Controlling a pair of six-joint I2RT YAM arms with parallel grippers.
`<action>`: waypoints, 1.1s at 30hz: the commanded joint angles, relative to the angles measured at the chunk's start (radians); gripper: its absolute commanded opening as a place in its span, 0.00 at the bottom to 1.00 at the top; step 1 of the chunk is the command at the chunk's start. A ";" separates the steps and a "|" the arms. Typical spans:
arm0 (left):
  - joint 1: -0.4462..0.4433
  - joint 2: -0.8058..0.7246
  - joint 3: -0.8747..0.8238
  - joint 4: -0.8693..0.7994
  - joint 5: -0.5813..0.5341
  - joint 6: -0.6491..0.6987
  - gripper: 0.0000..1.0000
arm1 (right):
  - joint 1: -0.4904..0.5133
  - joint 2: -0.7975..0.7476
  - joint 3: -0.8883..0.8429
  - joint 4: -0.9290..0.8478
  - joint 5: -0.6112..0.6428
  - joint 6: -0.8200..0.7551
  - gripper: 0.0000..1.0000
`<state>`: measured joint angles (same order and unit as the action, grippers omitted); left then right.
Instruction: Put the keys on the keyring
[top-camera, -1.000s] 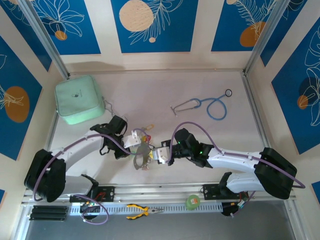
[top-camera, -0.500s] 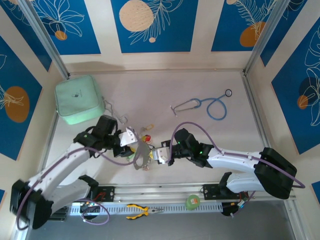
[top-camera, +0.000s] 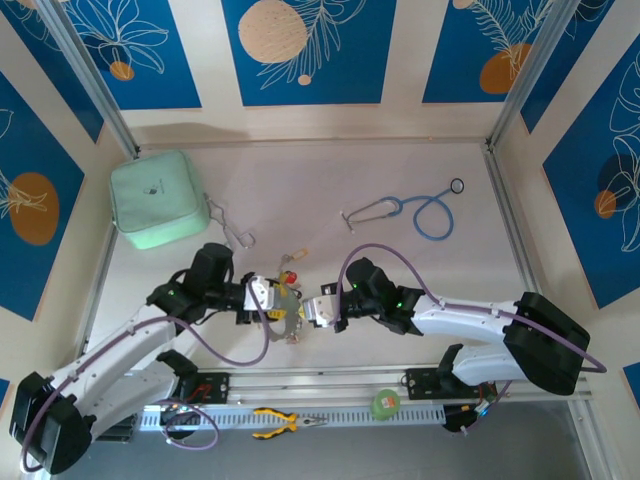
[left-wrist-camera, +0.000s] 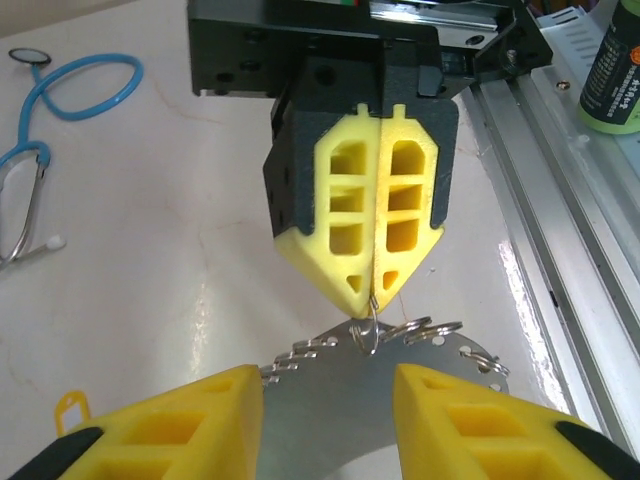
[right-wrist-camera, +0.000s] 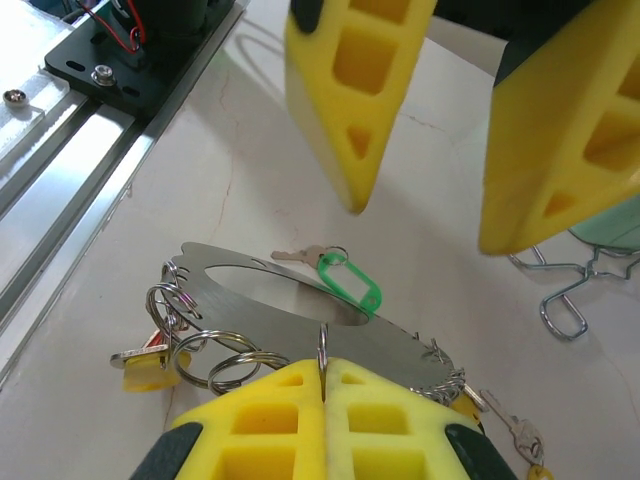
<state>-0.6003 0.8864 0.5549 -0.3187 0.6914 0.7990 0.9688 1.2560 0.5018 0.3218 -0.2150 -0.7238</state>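
Quickly, left to right. Mint-green pouch (top-camera: 158, 198) sits by the far-left corner of the table (top-camera: 330, 180), with silvery forceps (top-camera: 230, 228) just beside its right side.

Left gripper (right-wrist-camera: 425, 225) is partly open with nothing between its yellow fingers. It points at the keyring from the left, tips close to it but apart. Yellow-handled pliers (top-camera: 285, 420) lie on the rail along the near edge.

Keyring (right-wrist-camera: 390, 345) is mid-table near the near edge, between the two grippers. It is a flat silvery plate-like loop with an oval opening and several small split rings hooked along its rim.
- Yellow-tagged key (right-wrist-camera: 145, 368) lies against the rings at the end nearest the rail.
- Green-tagged key (right-wrist-camera: 350, 282) lies at the rim of the opening. Hard to say whether it is threaded on or just resting against the plate.
- A second yellow tag (top-camera: 298, 256) and a red tag (top-camera: 292, 273) lie on the table just behind the keyring, toward the far edge.

Right gripper (left-wrist-camera: 372, 290) is fully closed, tips pinching the keyring by one of the thin rings on its rim. Green bottle (left-wrist-camera: 620, 70) stands on the near rail. Blue stethoscope (top-camera: 425, 212) lies well apart, toward the far-right corner.
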 joint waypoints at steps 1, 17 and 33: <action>-0.025 0.017 -0.031 0.096 -0.013 0.030 0.37 | 0.001 0.011 0.030 0.034 -0.027 0.037 0.00; -0.050 0.080 -0.057 0.190 -0.078 -0.005 0.26 | 0.000 0.030 0.049 0.090 -0.026 0.100 0.00; -0.050 -0.049 -0.051 -0.022 -0.142 0.093 0.37 | 0.003 0.057 0.078 0.080 0.030 0.111 0.00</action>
<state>-0.6441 0.8310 0.5072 -0.2958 0.5438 0.8665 0.9688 1.3014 0.5419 0.3656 -0.1791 -0.6369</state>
